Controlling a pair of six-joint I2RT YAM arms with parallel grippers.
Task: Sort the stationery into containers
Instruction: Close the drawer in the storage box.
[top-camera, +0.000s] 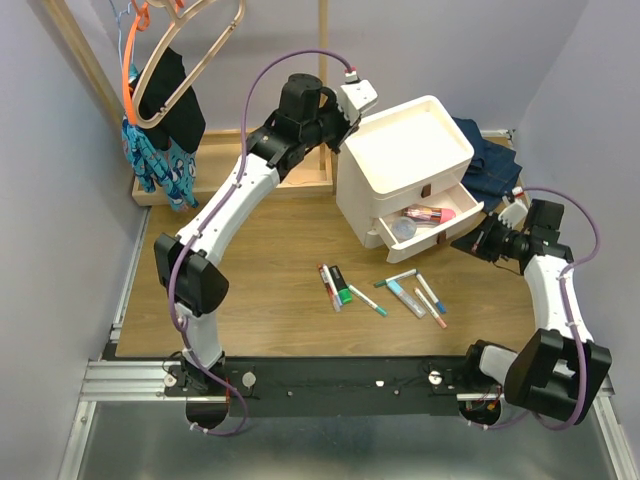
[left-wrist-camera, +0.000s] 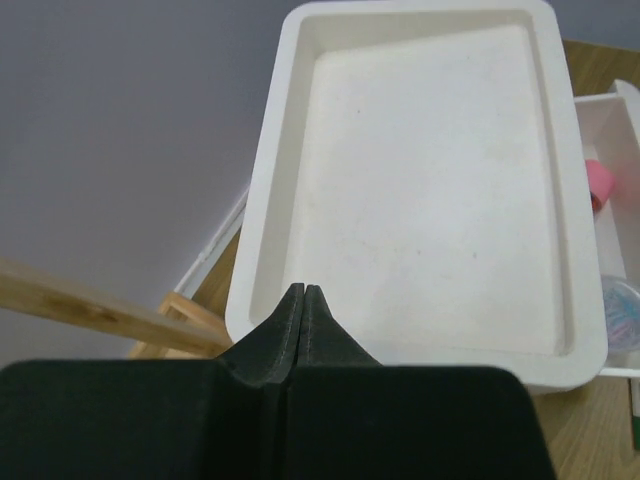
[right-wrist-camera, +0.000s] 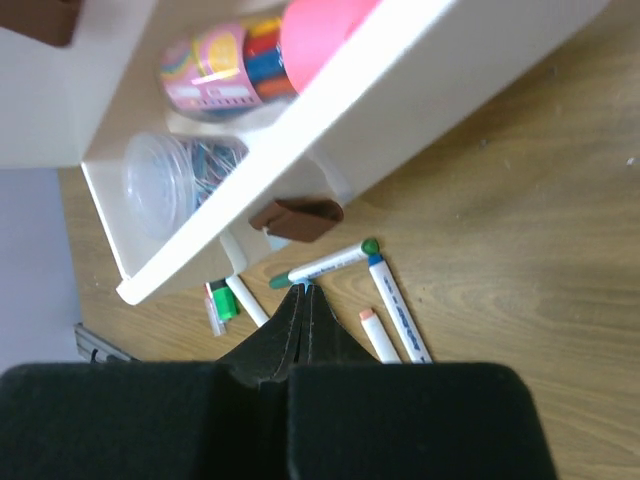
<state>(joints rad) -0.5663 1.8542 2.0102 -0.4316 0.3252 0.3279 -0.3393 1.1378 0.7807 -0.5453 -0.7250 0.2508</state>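
The white drawer unit (top-camera: 400, 175) stands at the back right, its tray top (left-wrist-camera: 300, 120) bare. One drawer (top-camera: 465, 208) below the top one is pulled out. In it lie the pink-capped bottle (top-camera: 430, 213) and the clear round tub (top-camera: 402, 229), both also in the right wrist view (bottle (right-wrist-camera: 250, 55), tub (right-wrist-camera: 165, 180)). Slim markers (top-camera: 367, 300), the pale blue tube (top-camera: 405, 297) and the black-and-green marker (top-camera: 341, 286) lie on the table in front. My left gripper (left-wrist-camera: 302, 290) is shut and empty over the tray's back left corner. My right gripper (right-wrist-camera: 302, 290) is shut and empty just right of the open drawer, below its brown pull tab (right-wrist-camera: 297, 217).
A wooden rack base (top-camera: 240, 180) with a hanger (top-camera: 190, 50) and hanging clothes stands at the back left. Folded dark blue cloth (top-camera: 490, 165) lies behind the unit on the right. Walls close in on the left, back and right.
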